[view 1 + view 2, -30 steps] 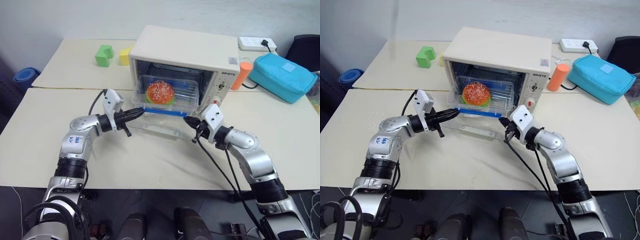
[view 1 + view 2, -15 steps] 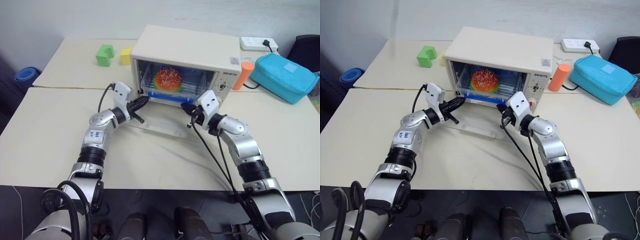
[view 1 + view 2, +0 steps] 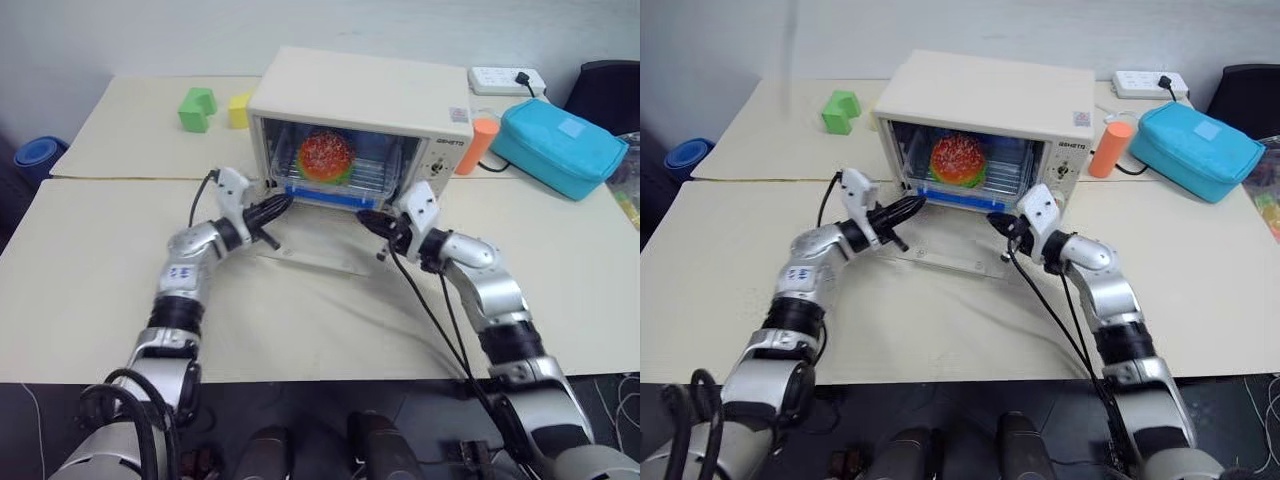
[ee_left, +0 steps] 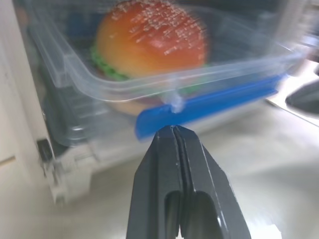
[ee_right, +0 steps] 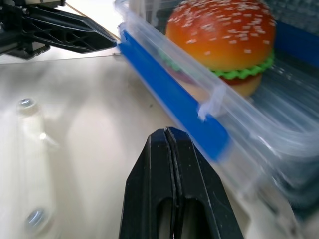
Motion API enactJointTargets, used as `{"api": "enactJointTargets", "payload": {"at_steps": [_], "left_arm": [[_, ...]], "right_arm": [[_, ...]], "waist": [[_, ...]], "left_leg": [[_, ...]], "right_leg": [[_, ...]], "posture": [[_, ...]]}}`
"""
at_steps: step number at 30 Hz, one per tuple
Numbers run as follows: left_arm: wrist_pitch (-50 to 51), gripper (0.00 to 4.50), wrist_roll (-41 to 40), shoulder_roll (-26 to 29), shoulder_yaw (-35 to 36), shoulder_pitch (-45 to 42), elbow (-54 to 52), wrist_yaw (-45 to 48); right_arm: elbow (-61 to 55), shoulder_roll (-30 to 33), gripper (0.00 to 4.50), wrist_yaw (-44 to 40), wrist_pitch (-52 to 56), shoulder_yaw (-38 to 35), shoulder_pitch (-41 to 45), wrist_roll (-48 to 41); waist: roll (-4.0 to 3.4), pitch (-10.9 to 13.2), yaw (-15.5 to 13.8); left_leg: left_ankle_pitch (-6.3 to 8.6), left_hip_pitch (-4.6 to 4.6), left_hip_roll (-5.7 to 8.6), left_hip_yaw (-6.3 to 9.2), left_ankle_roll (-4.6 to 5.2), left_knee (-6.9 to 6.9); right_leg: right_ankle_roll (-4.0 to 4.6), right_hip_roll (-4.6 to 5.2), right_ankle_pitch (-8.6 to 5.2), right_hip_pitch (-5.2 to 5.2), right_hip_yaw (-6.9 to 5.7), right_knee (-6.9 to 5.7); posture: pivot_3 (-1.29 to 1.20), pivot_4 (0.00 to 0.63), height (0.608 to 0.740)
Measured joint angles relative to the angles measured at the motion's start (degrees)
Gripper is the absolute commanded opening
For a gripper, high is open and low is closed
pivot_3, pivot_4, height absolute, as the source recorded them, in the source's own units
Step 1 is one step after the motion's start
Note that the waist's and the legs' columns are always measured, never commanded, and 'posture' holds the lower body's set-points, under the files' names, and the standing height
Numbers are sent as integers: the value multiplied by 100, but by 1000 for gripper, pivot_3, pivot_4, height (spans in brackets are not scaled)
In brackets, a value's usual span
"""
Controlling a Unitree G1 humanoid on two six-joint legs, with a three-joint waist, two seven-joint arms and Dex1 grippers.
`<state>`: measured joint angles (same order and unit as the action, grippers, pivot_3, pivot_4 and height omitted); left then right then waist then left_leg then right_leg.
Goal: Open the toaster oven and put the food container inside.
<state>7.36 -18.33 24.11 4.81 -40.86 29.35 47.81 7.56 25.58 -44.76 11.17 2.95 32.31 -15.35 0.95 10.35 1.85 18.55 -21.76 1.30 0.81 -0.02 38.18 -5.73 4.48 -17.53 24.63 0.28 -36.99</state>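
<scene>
Container (image 3: pixel 325 165) sits on the rack inside the oven (image 3: pixel 362 125), its blue front clip at the oven's mouth; glass door (image 3: pixel 945 240) lies flat open on the desk (image 3: pixel 90 260). Risk, as I judge it: container not fully in, so the door could catch the clip on closing; an uneven push would skew it. Left end effector (image 3: pixel 283 202) and right end effector (image 3: pixel 364 218), both pinched closed and empty, point level at the oven's mouth from either side over the door.
</scene>
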Motion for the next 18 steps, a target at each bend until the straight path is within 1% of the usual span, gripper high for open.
{"api": "enactJointTargets", "payload": {"at_steps": [2, 3, 6, 8, 9, 10, 11, 13, 14, 18], "left_arm": [[329, 1124, -289, 397, 161, 427, -570, 411], [443, 1326, -430, 561, 264, 591, -786, 574], [411, 2270, -749, 1183, 491, 1061, -1329, 1397], [123, 2881, -925, 1636, 637, 1447, -1481, 2223], [50, 3178, -971, 1760, 669, 1555, -1479, 2519], [-62, 3524, -1053, 1913, 732, 1671, -1430, 2949], [-128, 3779, -1094, 2004, 753, 1689, -1349, 3255], [-228, 4392, -1099, 2142, 753, 1688, -1262, 3645], [-243, 4453, -1099, 2162, 752, 1679, -1254, 3728], [-76, 4453, -1160, 2089, 708, 1510, -1257, 3806]], "right_arm": [[-521, 309, 0, -128, 200, -214, -329, -191], [-689, 440, 0, -195, 264, -307, -454, -248], [-882, 887, 0, -464, 227, -460, -917, -289], [-474, 1124, 0, -731, -133, -452, -1199, -136], [-251, 1192, 0, -816, -291, -449, -1280, -62], [184, 1215, 0, -957, -563, -424, -1323, 74], [505, 1212, 0, -1059, -794, -371, -1330, 148], [966, 1083, 0, -1238, -1220, -309, -1274, 235], [1065, 1030, 0, -1295, -1353, -298, -1224, 249], [1386, 625, 0, -1603, -1828, -160, -1026, 244]], "waist": [[-1, 1, -7], [-1, 1, -19], [-1, 1, -40], [-1, 1, -43], [-3, 2, -45], [-4, 2, -43], [-4, 3, -40], [-5, 3, -29], [-5, 3, -29], [-5, 3, -8]], "left_leg": [[0, -2, -3, 3, 0, 2], [0, -2, -4, 6, 0, 4], [-2, 6, -3, 9, -1, 11], [-2, 29, -3, 7, 1, 3], [-1, 38, -3, 6, 3, 0], [0, 48, -4, 6, 6, -3], [0, 52, -5, 8, 7, -4], [0, 54, -7, 8, 7, -5], [0, 55, -7, 9, 7, -5], [1, 55, -14, 9, 6, -6]], "right_leg": [[0, 0, 0, -3, 4, 6], [1, 1, 0, -6, 4, 10], [3, 3, -1, -22, 4, 29], [4, 4, -2, -44, 4, 44], [6, 5, -3, -55, 3, 49], [7, 4, -4, -67, 3, 56], [8, 4, -4, -71, 2, 57], [8, 3, -4, -71, 3, 56], [8, 3, -4, -71, 2, 54], [8, -3, -4, -69, 2, 40]], "posture": [[0, 150, 740], [0, 150, 740], [0, 150, 740], [0, 150, 740], [0, 150, 740], [0, 150, 740], [0, 150, 740], [0, 150, 740], [0, 150, 740], [0, 150, 740]]}}
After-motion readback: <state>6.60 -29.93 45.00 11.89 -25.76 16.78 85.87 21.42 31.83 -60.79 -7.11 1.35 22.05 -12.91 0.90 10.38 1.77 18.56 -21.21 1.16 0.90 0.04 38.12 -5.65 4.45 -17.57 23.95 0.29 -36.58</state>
